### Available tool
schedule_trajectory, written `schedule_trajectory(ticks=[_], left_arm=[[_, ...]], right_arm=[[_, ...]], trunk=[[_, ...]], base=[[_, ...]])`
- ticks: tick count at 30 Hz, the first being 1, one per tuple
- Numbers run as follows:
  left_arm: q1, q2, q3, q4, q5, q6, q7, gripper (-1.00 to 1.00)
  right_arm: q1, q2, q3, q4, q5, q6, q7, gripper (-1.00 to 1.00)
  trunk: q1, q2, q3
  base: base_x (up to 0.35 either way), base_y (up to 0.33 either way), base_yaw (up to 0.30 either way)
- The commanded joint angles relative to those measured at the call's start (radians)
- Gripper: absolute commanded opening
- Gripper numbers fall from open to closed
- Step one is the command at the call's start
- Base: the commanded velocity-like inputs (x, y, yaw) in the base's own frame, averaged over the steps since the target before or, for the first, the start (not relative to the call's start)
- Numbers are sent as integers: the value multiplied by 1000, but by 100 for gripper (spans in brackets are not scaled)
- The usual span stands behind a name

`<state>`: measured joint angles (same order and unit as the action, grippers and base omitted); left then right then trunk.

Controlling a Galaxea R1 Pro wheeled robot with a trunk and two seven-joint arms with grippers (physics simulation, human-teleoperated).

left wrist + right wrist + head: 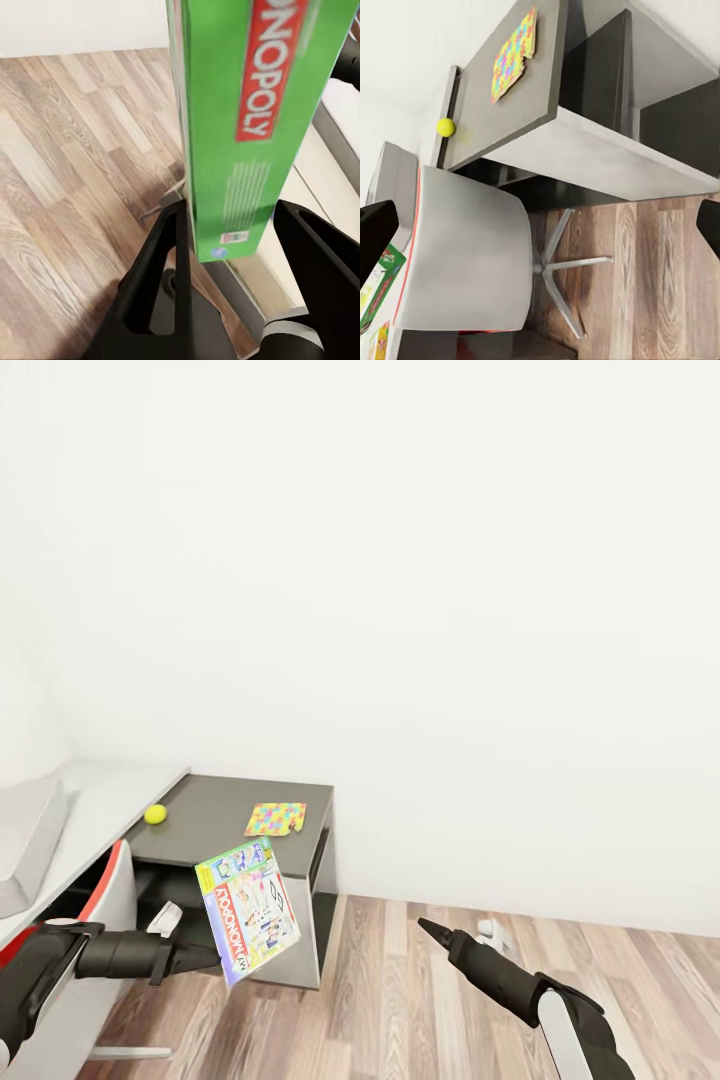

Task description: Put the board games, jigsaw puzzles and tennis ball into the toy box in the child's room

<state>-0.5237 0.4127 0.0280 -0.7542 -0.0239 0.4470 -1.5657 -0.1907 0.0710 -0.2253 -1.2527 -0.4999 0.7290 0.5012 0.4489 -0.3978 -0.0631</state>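
In the head view, the left gripper is pinching the Monopoly board game in the air beside the table, where the tennis ball and a jigsaw puzzle are lying. In the left wrist view, its fingers are clamping the box's edge. In the right wrist view, the right gripper's fingers are standing spread, facing a white chair.

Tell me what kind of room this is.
Probably a child's room or study: a desk carrying a tennis ball and a jigsaw puzzle, a Monopoly box in the left claw, wood-plank floor.
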Motion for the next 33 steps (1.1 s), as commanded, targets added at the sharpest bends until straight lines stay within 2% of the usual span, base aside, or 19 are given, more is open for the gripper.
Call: schedule_trajectory(ticks=[1, 19, 33], left_arm=[[-1, 0, 1, -1, -2, 10, -5, -100], [-1, -1, 0, -1, -2, 13, -5, -100], [-1, 0, 2, -1, 0, 13, -5, -100]], right_arm=[[-1, 1, -3, 0, -2, 7, 3, 100], [-1, 1, -3, 2, -2, 7, 3, 100], [-1, 0, -3, 4, -2, 7, 3, 100]], trunk=[[1, -2, -2], [1, -2, -2], [1, -2, -2]], base=[[263, 0, 55], [260, 0, 118], [206, -59, 265]])
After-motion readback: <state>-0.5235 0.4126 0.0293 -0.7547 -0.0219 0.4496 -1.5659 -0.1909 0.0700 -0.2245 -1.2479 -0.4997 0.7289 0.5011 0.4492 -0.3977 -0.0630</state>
